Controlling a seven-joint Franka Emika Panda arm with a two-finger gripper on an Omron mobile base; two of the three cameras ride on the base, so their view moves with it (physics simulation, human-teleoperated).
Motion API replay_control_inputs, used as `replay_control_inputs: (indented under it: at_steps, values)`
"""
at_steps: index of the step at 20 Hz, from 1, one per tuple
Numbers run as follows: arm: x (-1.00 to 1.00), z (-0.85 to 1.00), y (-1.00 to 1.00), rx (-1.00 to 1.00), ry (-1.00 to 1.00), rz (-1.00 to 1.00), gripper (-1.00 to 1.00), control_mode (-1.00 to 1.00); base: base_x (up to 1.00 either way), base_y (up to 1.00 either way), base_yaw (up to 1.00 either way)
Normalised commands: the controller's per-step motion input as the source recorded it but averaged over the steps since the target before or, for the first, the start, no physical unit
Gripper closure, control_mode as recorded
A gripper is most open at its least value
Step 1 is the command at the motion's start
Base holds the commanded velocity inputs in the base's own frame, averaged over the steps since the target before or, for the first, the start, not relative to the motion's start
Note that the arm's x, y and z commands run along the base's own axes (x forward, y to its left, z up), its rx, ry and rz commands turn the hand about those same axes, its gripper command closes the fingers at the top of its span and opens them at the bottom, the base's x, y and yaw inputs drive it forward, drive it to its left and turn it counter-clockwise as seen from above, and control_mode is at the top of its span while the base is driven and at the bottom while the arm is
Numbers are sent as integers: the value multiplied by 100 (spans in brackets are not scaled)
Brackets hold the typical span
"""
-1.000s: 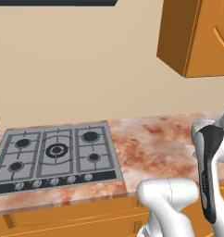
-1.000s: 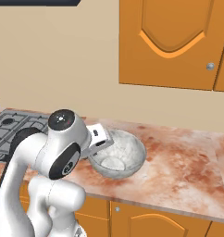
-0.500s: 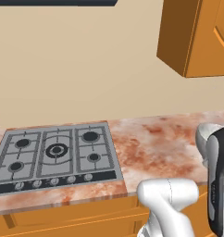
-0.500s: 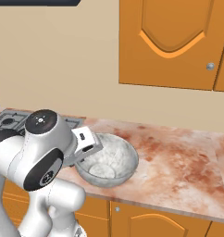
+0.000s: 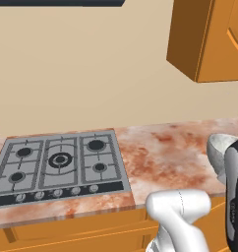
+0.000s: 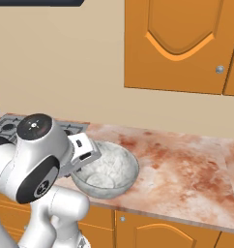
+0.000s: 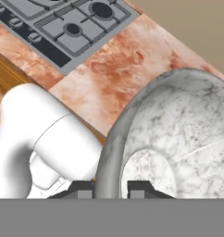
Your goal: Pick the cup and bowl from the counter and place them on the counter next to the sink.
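Over counter point(image 6: 186, 164): shiny grey bowl point(image 6: 107, 169)

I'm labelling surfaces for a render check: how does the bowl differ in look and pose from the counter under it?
The bowl is pale grey with thin dark veins; the counter is pink and rust marbled stone. The bowl is round and hollow, the counter flat and long. The bowl's rim sits between the fingertips of the tool, while the counter lies fixed over orange cabinets. Both have a marbled pattern.
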Motion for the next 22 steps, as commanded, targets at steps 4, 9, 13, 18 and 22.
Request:
replay_control_inputs:
  at_steps: [4, 9, 13, 18, 22]
  values:
    - [0, 0, 0, 0, 0, 0, 100, -100, 0, 0, 0]
    - [0, 0, 0, 0, 0, 0, 100, 100, 0, 0, 0]
    - [0, 0, 0, 0, 0, 0, 100, 100, -61, 0, -1]
    - [0, 0, 0, 0, 0, 0, 100, 100, -100, 1, -13]
    - [0, 0, 0, 0, 0, 0, 100, 100, -50, 11, -33]
